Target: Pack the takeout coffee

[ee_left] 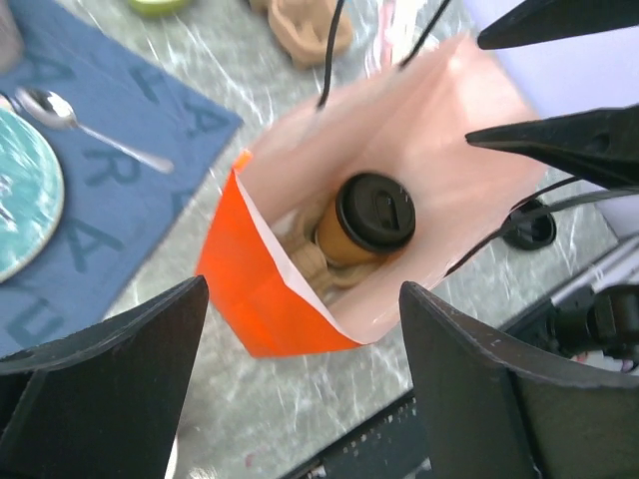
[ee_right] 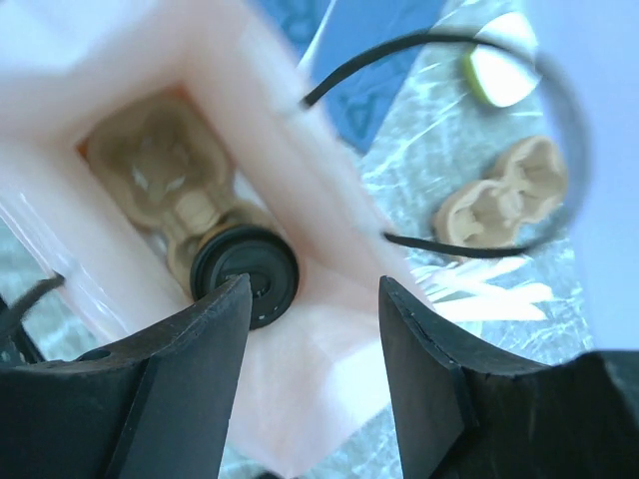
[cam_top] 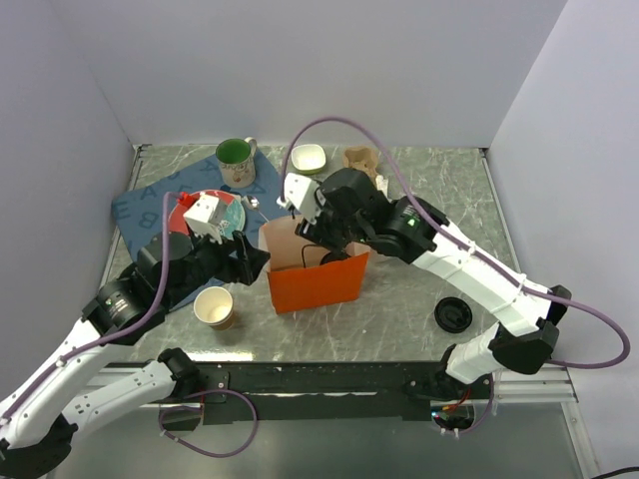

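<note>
While both arms hovered over the orange paper bag, the takeout coffee stood inside it with its black lid up, below and just ahead of the left gripper. That gripper was released, its jaws spread wide with nothing between them. The right gripper hung above the bag's mouth from the opposite side, its jaws likewise apart and empty, and the cup's lid showed directly beneath it, partly hidden behind one jaw. A tan moulded piece lay in the bag right beside the cup. Beyond the right gripper, outside the bag, a similar tan piece rested on the marble table. A lidless paper cup stood near the left arm, and a loose black lid lay well apart from the bag, beside the right arm.
</note>
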`<action>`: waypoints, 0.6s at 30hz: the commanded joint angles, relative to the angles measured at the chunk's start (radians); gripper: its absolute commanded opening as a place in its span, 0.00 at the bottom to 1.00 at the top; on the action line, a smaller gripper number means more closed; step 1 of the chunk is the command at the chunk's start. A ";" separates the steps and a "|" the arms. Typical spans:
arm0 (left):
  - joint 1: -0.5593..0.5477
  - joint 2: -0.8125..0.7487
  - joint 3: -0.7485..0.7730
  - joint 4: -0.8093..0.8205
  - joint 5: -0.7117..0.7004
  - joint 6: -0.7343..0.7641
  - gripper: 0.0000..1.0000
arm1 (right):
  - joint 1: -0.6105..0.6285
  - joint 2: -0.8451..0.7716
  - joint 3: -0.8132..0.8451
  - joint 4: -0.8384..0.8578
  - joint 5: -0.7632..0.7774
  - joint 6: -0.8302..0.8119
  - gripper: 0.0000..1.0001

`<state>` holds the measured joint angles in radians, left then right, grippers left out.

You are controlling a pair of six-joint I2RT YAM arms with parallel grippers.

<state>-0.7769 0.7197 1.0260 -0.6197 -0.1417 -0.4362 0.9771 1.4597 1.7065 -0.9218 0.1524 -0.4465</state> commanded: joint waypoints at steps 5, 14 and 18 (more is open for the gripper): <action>-0.004 0.003 0.141 -0.008 -0.087 0.099 0.87 | -0.008 0.025 0.214 -0.009 0.309 0.193 0.60; -0.004 0.011 0.213 -0.028 -0.102 0.119 0.97 | -0.081 -0.084 0.171 0.037 0.521 0.495 0.60; -0.004 0.017 0.243 -0.051 -0.107 0.117 0.97 | -0.237 -0.090 0.177 -0.074 0.503 0.638 0.57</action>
<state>-0.7769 0.7246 1.2133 -0.6559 -0.2287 -0.3363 0.8864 1.4189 1.8790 -0.9245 0.5953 -0.0151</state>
